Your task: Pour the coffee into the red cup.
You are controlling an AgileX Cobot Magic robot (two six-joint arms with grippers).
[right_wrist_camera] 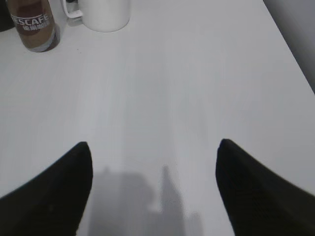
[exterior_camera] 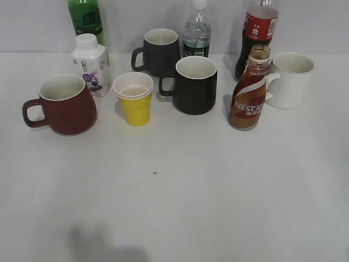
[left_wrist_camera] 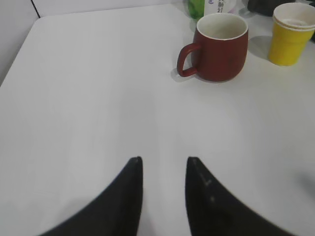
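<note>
Table: white, carrying every item, both claws low over bare parts of it.
Red cup: upright ahead and right of the left gripper, well apart, handle toward the claw's left.
Coffee: upright, uncapped, far ahead-left of the right gripper, just beside a white mug.
Left gripper: fingers narrowly parted, empty.
Right gripper: fingers spread wide, empty.

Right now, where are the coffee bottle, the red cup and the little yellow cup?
coffee bottle point(exterior_camera: 248, 103), exterior view, on its label.
red cup point(exterior_camera: 68, 109), exterior view, on its front wall.
yellow cup point(exterior_camera: 135, 109), exterior view, on its side.
</note>
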